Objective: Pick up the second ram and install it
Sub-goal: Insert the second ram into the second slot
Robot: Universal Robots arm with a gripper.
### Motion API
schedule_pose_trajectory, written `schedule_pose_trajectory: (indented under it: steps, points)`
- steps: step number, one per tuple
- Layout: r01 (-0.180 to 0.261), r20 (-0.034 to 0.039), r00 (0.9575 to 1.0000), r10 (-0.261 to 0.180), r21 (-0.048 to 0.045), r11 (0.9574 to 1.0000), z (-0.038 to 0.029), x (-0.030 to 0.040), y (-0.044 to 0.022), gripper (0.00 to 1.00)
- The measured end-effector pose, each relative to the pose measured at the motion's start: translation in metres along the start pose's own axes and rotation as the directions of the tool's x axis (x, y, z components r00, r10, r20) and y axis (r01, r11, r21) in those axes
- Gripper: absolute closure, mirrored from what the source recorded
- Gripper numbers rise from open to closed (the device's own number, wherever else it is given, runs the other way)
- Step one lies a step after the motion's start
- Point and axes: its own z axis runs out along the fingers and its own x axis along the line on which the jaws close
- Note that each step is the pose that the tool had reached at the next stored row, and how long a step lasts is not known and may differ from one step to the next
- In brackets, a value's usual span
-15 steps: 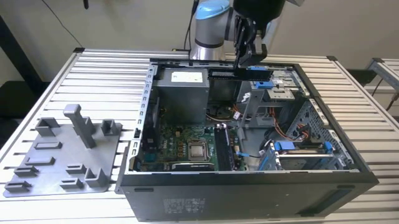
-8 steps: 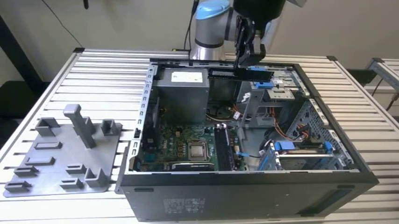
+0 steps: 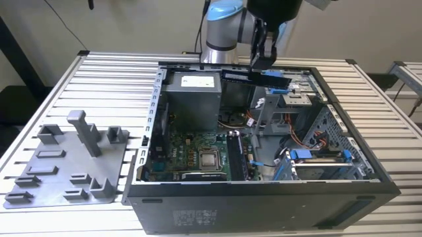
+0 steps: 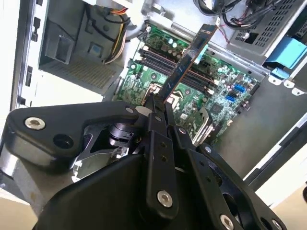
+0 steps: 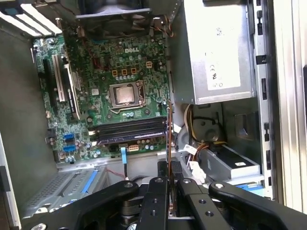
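- the gripper (image 3: 263, 63) hangs over the open computer case (image 3: 264, 203), fingers clamped tight on the second ram (image 3: 256, 79).
- the stick sits level in the air above the case, near the grey power supply (image 3: 191, 94) and well clear of the motherboard (image 3: 191, 155) below.
- in the first wrist view the memory slots (image 5: 128, 132) lie beneath the held stick.
- a grey holder plate (image 3: 59, 170) rests on the slatted table (image 3: 99, 69), on the exterior view's left of the case.
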Motion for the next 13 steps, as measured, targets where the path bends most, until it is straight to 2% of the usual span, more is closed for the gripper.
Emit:
schedule_pose_trajectory:
  steps: [3,7,10,13]
  points:
    - [-0.042,0.0001,0.9991,0.042,0.0032,0.9991,0.0000,0.0000,0.0000,0.86]
    - [-0.094,0.0004,0.9956,0.094,0.0073,0.9955,-0.0001,0.0000,0.0000,0.86]
    - [-0.134,0.0007,0.9910,0.134,0.0104,0.9910,-0.0001,0.0000,0.0000,0.86]
    - [-0.175,0.0015,0.9845,0.175,0.0136,0.9844,0.0000,0.0000,0.0000,0.86]
